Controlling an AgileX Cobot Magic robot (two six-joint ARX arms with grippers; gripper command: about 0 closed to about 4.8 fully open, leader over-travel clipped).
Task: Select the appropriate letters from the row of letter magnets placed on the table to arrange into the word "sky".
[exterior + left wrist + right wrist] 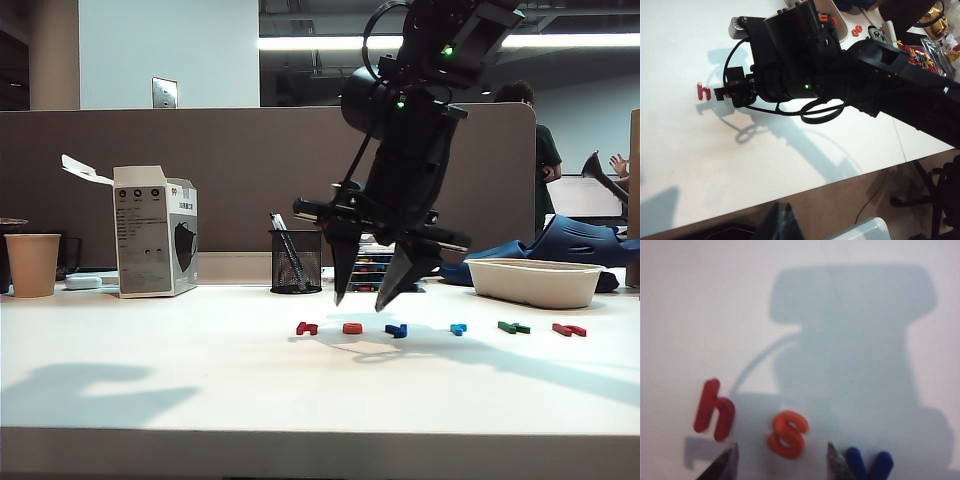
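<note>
Right wrist view: right pincer [781,460], spread, straddles the rounded orange plastic "s" magnet [787,434] on the white table [715,315] — first pick; next, lower and close; left pincer's tips unreadable, six o'clock.

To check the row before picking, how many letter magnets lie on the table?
6, in one row on the table: dark red h, orange s, dark blue, light blue, green, red. The open right gripper hovers above the orange one.
</note>
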